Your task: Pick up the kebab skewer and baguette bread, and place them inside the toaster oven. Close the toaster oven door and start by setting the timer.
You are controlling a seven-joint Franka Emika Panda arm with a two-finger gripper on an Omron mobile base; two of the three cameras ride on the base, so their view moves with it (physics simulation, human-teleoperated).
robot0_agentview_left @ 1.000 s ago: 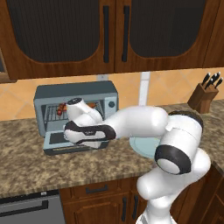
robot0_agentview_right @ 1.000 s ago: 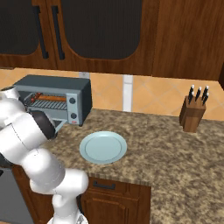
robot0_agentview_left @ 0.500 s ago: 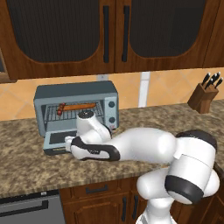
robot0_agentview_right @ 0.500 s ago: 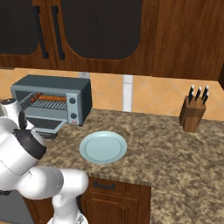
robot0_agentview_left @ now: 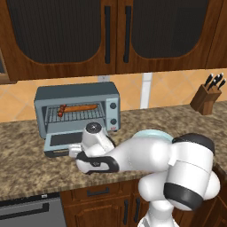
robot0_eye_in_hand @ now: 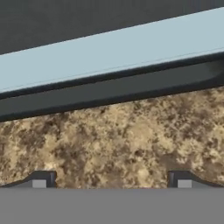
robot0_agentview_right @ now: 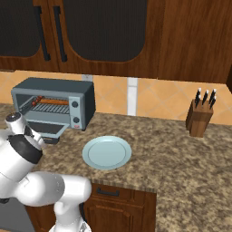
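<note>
Tool low at the open oven door's front edge

The tool sits at the bottom of the hand view, fingertips spread apart and empty, just over the speckled bench. Across the upper half runs the toaster oven door, folded down flat. In the left base view, the toaster oven stands at centre left; the baguette bread and kebab skewer lie on its rack, above and behind the tool.

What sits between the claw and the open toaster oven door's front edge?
Nothing visible. In the hand view, bare speckled granite counter separates the claw from the wide grey-framed, dark-windowed toaster oven door, which lies folded down in front of the blue-grey toaster oven.
</note>
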